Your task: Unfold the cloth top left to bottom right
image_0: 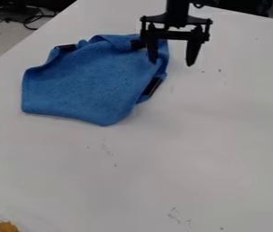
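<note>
The gripper [172, 62] hangs at the top of the camera view, right of centre, open with nothing between its fingers. Its left finger overlaps the upper right edge of the blue cloth [93, 81] in the view; whether it touches the cloth I cannot tell. The cloth lies bunched and partly folded in the upper left, with a rounded corner pointing down toward the front. Dark patches show along its top edge and on its right side.
The white table [181, 145] extends below and to the right of the cloth, with small dark marks on it. Cables [18, 14] lie beyond its upper left edge. An orange-brown item [7, 227] sits at the bottom left corner.
</note>
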You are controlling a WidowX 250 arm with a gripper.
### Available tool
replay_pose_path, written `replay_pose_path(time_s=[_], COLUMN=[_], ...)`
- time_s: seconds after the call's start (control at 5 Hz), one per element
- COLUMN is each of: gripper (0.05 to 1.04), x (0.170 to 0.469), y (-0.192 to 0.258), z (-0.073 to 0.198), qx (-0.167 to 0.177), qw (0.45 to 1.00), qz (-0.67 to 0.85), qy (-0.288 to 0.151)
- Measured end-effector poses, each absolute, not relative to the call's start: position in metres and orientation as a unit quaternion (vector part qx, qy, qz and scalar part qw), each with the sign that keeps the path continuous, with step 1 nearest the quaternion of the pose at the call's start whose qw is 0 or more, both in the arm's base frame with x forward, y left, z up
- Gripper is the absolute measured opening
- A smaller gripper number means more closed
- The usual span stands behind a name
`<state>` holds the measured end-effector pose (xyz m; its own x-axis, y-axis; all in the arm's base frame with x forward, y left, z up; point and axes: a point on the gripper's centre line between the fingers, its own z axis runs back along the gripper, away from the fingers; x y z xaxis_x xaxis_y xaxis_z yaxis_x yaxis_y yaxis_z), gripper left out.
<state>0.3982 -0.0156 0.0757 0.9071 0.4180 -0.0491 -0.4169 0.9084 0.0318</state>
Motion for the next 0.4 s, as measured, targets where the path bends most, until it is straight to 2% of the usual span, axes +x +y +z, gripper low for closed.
replay_pose_path(time_s=[0.2, 0.4], gripper=[1.001, 1.001], x=[0.401, 0.4], y=[-0.022, -0.022], z=[0.055, 0.041], qx=[-0.006, -0.003], qw=[0.979, 0.98], qz=[0.202, 0.194], qy=[0.035, 0.049])
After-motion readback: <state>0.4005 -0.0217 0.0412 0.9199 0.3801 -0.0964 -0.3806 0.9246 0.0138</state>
